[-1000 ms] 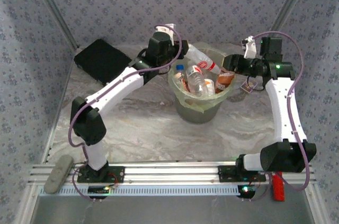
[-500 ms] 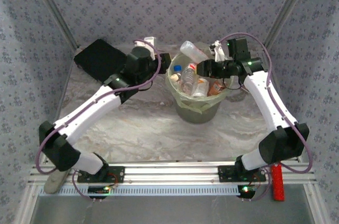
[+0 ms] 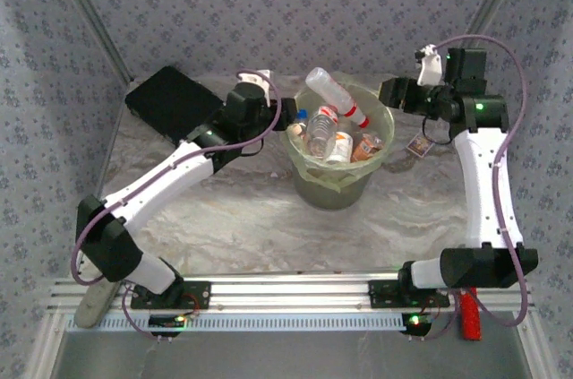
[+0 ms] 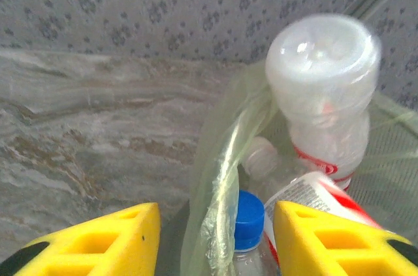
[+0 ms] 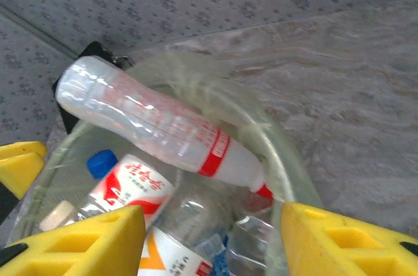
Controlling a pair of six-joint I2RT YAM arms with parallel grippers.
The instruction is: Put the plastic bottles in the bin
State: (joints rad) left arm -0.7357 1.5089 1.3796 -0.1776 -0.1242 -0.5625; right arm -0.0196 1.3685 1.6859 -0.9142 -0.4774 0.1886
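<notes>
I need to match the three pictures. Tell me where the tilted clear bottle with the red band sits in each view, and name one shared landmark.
Top external: upper centre, the red-banded bottle tilted over the bin's far side.
Left wrist: upper right, base toward the camera.
Right wrist: diagonal, upper left to centre.
Shared landmark: the blue cap beside it, inside the bin.

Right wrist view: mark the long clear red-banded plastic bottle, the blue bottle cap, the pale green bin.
Long clear red-banded bottle point(image 5: 150, 126), right wrist view, mid-body.
Blue bottle cap point(image 5: 102, 162), right wrist view, its top.
Pale green bin point(image 5: 248, 103), right wrist view, far rim.
</notes>
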